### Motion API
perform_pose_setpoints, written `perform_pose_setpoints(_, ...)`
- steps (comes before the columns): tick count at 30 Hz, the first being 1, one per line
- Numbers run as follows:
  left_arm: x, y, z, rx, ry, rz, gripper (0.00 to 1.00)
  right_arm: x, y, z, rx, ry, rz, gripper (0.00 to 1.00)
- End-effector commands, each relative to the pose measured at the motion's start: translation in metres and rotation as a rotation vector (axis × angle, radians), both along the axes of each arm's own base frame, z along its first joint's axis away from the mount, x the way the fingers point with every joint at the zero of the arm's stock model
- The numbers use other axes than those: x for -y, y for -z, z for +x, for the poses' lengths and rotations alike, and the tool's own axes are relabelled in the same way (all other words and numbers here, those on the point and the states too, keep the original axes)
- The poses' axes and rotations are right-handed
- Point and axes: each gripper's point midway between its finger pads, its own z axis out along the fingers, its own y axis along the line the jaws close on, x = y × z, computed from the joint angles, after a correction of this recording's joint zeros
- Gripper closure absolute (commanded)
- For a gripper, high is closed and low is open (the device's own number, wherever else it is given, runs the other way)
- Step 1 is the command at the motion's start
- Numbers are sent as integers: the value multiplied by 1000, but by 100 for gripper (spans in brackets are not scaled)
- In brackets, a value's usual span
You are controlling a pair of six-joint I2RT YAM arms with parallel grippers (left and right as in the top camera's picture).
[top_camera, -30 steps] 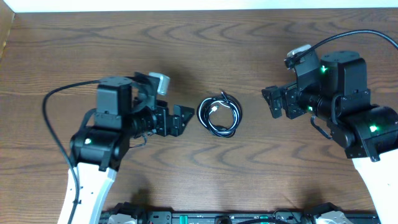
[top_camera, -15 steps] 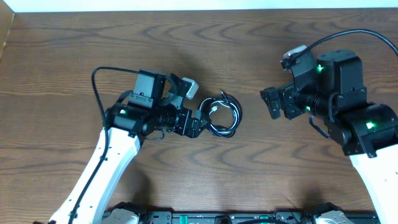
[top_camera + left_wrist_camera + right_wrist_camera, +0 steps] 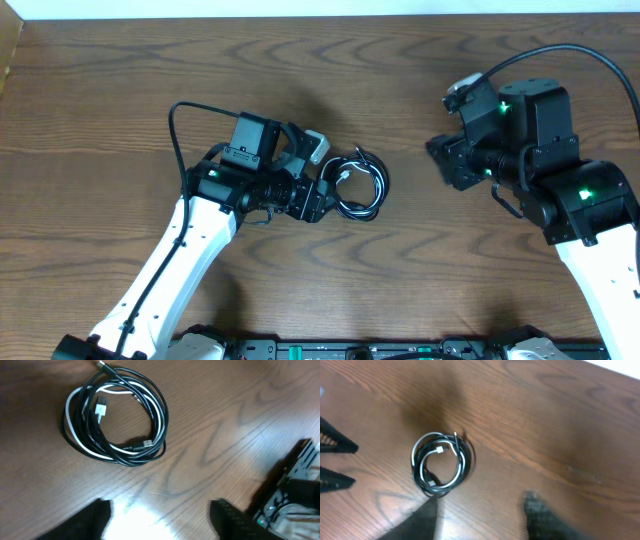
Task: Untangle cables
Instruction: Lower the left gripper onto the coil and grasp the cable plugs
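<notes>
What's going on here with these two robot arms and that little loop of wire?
Two robot arms are set to untangle a small coil of cables lying on the wooden table. The left gripper is open and well above the coil's left edge, not gripping it yet. The right gripper, also open, hangs off to the other side, well apart from the coil.

Bright even overhead light; glare patch on table [image 3: 135,510] in left wrist view; right wrist view blurred.

Thin black and white cables [image 3: 122,460], coiled together in one flat loop, plug ends inside
</notes>
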Motion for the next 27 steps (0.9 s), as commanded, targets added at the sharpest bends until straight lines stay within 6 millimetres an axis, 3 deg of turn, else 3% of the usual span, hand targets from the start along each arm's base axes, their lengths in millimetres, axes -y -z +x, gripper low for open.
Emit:
perform_pose_setpoints(1, 0, -5, 4, 27, 3, 12, 38, -3, -9, 1, 23, -3, 6, 65)
perform_pose_setpoints(4, -2, -4, 6, 31, -3, 24, 37, -3, -9, 1, 23, -3, 6, 64)
perform_pose_setpoints(6, -2, -4, 6, 31, -3, 24, 23, -2, -9, 1, 23, -2, 6, 47)
perform_pose_setpoints(8, -2, -4, 9, 45, -8, 27, 21, -2, -9, 1, 26, -2, 6, 37)
perform_pose_setpoints(15, -1, -9, 21, 105, -20, 26, 18, 1, -14, 8, 57, 27, -2, 26)
perform_pose_setpoints(18, 0, -11, 24, 117, -21, 21, 12, 1, -13, 8, 48, 40, 9, 25)
perform_pose_setpoints(27, 0, -5, 36, 138, -42, 37, 12, 5, -6, 8, 27, 54, -18, 21)
